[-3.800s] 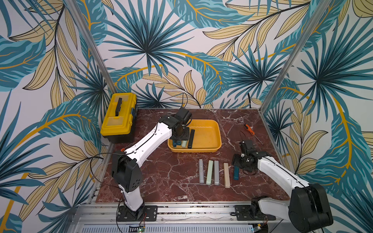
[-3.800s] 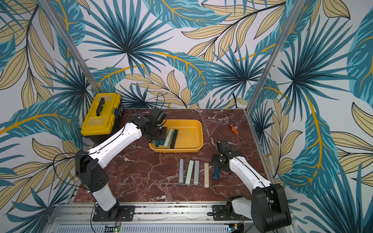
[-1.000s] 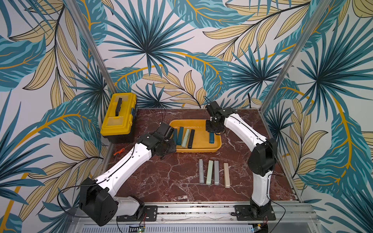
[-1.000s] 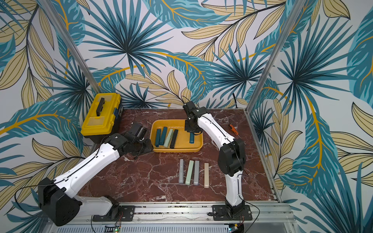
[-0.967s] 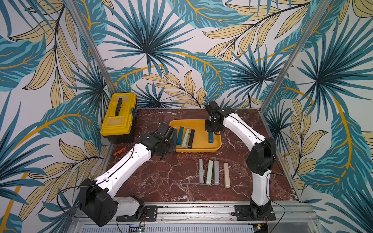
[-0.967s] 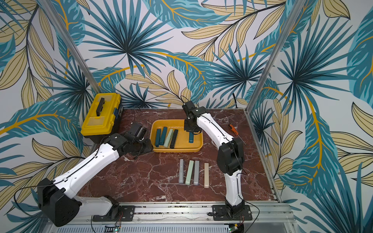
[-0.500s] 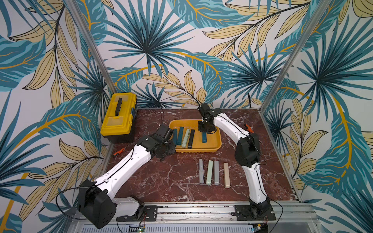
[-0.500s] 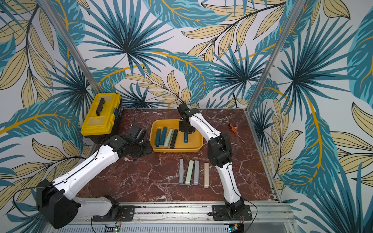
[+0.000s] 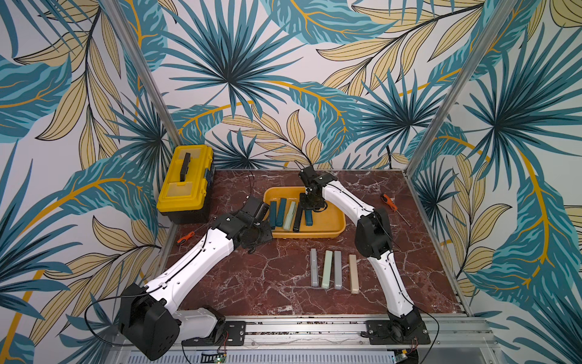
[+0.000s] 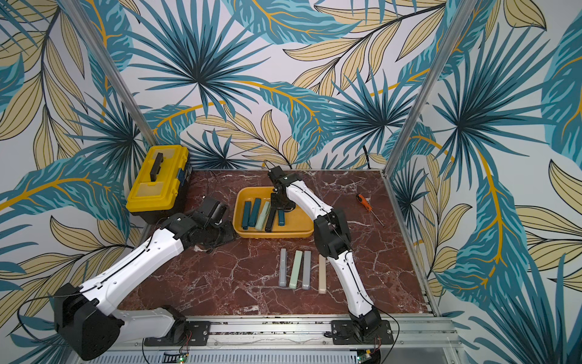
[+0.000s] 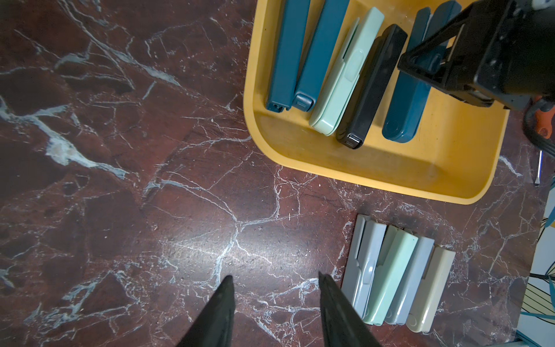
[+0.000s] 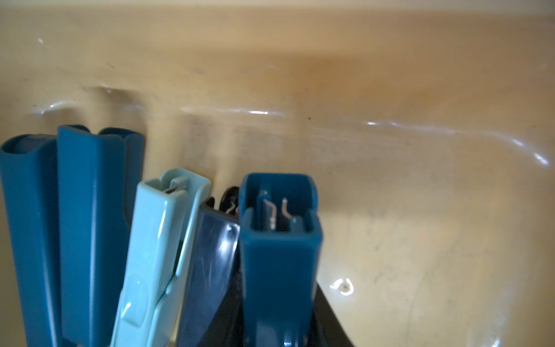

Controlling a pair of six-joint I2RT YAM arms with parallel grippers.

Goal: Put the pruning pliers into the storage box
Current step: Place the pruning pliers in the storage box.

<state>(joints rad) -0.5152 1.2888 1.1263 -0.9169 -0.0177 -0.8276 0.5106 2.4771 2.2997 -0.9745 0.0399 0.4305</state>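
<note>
Placing is judged to be the step in hand. The right hand (image 9: 310, 206) is seen down inside the storage box (image 9: 330, 234), clamped on a dark teal plier (image 11: 401, 114) across its narrow width, toward the end farther from the robot. Whether that piece is already bearing on the box floor cannot be told. Four other pliers (image 9: 289, 216) are laid side by side in the box: two dark teal, one mint green, one black. The held piece is set just beside the black plier (image 12: 210, 255), touching it at the tip in the right wrist view. The left hand (image 11: 274, 275) is held open and empty over bare counter (image 9: 267, 283), near a row of four pliers (image 9: 327, 269) (grey, mint green, grey, beige) not yet moved. So five of nine are counted in the box, one of them not released. Next move, as judged: the piece is to be lowered if not seated, the right jaws opened, and the hand drawn straight up so the black neighbour is not dragged. After that a piece from the counter row is to be taken. Those pieces are packed close, so an end piece would be gripped more easily, with the jaws set across its width.
</note>
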